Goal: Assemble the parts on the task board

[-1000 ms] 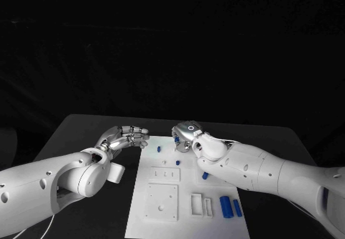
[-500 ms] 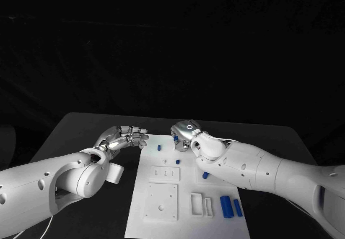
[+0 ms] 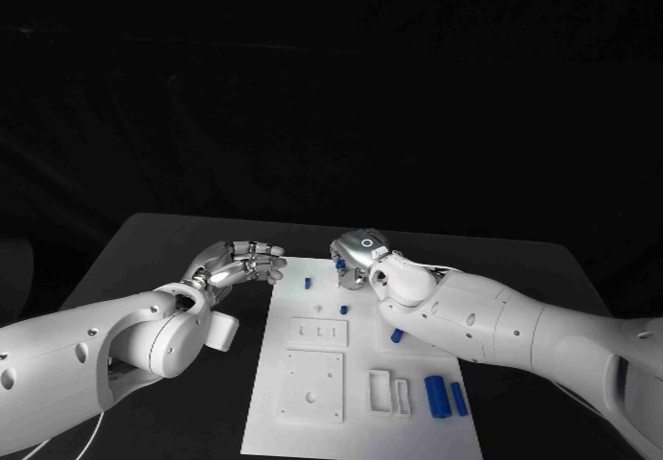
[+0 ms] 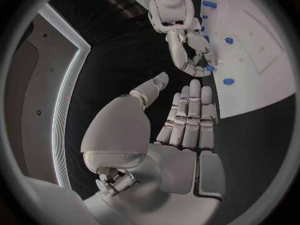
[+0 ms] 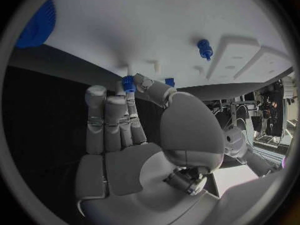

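Head view: I see the right hand (image 3: pixel 358 261) at the far end of the task board (image 3: pixel 362 422), its fingers closed round a small blue part (image 3: pixel 340 264). Compared with one second ago, the hand sits in nearly the same place over the board and the part between the fingers is about as visible. I judge that the part is being carried or aligned over the far edge, with insertion not yet done. The left hand (image 3: pixel 238 265) is unchanged, hovering beside the board's left far corner, fingers curled in and holding nothing. On the board, a blue peg (image 3: pixel 306 284) stands near the far left, a further blue piece (image 3: pixel 396 336) lies beside the right forearm, and two blue cylinders (image 3: pixel 443 397) lie side by side at the near right. White blocks (image 3: pixel 312 385) occupy the board's centre.

Left wrist view: the left hand (image 4: pixel 187 122) has its fingers held together and extended, empty. Beyond it, the right hand (image 4: pixel 187 50) pinches the blue part (image 4: pixel 209 68) at the board's (image 4: pixel 262 85) edge.

Right wrist view: the right hand (image 5: pixel 125 130) pinches the blue part (image 5: pixel 128 83) between thumb and fingertips, just beside the board's (image 5: pixel 125 30) edge. A blue peg (image 5: pixel 204 48) stands in the board.

I read no brands, labels or writing in any view.
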{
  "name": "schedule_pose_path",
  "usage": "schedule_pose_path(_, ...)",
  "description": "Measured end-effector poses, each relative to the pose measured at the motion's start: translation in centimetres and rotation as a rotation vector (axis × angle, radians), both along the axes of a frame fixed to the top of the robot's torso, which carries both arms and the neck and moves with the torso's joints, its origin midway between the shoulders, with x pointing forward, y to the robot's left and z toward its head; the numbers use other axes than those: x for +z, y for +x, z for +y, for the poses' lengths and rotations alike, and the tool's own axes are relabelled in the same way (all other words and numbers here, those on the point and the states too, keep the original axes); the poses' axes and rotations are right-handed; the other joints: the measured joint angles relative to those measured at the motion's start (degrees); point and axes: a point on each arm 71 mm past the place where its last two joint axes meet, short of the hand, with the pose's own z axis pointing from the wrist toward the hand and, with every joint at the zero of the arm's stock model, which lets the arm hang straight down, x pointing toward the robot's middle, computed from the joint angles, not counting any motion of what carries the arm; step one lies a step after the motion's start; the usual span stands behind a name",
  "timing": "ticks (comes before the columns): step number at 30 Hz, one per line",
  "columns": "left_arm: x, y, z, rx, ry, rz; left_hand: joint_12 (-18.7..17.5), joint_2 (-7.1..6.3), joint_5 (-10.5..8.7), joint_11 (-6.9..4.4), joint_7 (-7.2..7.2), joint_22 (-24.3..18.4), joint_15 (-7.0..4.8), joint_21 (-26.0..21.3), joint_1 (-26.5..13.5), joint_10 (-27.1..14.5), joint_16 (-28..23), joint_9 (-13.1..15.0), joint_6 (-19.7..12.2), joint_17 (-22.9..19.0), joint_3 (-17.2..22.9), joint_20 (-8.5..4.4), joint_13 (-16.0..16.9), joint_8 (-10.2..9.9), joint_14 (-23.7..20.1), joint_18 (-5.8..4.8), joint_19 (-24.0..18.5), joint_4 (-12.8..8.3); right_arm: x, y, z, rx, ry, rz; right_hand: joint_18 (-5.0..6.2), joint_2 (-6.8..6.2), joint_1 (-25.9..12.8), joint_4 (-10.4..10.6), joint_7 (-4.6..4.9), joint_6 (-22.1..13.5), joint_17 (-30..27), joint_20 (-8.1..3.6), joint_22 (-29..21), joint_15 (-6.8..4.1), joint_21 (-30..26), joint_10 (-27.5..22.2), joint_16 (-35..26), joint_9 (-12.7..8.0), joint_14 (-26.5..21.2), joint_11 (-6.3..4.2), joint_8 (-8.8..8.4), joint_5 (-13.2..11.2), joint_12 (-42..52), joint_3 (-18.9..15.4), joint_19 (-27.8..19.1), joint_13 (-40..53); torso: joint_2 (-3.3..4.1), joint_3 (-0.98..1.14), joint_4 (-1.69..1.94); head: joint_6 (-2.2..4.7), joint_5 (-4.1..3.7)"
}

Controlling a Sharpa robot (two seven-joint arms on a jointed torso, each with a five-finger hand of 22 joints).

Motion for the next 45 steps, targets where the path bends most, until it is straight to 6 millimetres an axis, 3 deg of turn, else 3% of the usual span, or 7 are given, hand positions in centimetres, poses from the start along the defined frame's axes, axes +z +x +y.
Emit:
schedule_pose_path(26,-0.02,0.08,0.10,0.003,0.001,0.000,0.00,0.00,0.00,0.00,0.00,-0.01,0.21,0.00,0.00,0.00,-0.22,-0.04,0.00,0.02,0.13,0.00,0.00,0.00,-0.21,-0.04,0.00,-0.13,0.13,-0.06,-0.17,-0.003,0.002,-0.002,-0.01,-0.19,0.24,0.16,-0.18,0.07,-0.11,0.01,-0.02,-0.05,0.00,0.18,0.00,0.04,-0.21,-0.03,-0.08,0.00,-0.27,0.15,0.01,0.08,0.20,-0.15,-0.12,0.04,0.08)
schedule_pose_path(28,-0.02,0.08,0.10,0.003,0.001,0.000,0.00,0.00,0.00,0.00,0.00,-0.01,0.21,0.00,0.00,0.00,-0.22,-0.04,0.00,0.04,0.13,0.00,0.00,0.00,-0.21,-0.03,0.00,-0.13,0.13,-0.04,-0.19,-0.004,0.003,-0.002,0.00,-0.63,0.68,0.14,-0.18,0.07,-0.14,0.01,-0.02,-0.05,0.03,0.21,0.27,0.06,-0.21,0.00,-0.15,0.00,-0.27,0.14,0.01,0.11,0.21,-0.18,-0.12,0.05,0.09)
schedule_pose_path(34,-0.02,0.09,0.12,0.004,0.002,0.000,0.00,0.00,0.00,0.00,0.00,-0.02,0.21,0.00,0.00,0.00,-0.22,-0.04,0.00,0.04,0.13,0.00,0.00,0.00,-0.21,0.56,0.00,-0.13,0.08,-0.03,-0.13,-0.003,0.006,-0.003,0.00,-0.68,0.71,-0.84,-0.26,-0.02,-0.29,-0.02,-0.02,-0.06,0.32,0.22,0.31,0.32,-0.20,0.01,-0.16,0.00,-0.27,-0.85,-0.02,0.33,0.24,-0.19,-0.12,0.05,0.09)
schedule_pose_path(45,-0.01,0.09,0.10,0.002,0.005,-0.003,0.00,0.00,0.00,0.00,0.00,-0.02,0.21,0.00,0.00,0.00,-0.22,-0.03,0.00,0.03,0.12,0.00,0.00,0.00,-0.21,0.55,0.00,-0.43,0.04,-0.05,-0.22,-0.006,0.013,-0.010,-0.05,-1.12,0.65,-1.36,-0.06,0.18,-0.36,-0.21,-0.03,-0.10,0.58,0.37,0.52,0.33,-0.23,-0.12,-0.17,0.00,-0.27,-1.37,-0.21,0.61,0.29,-0.22,-0.10,0.06,0.12)
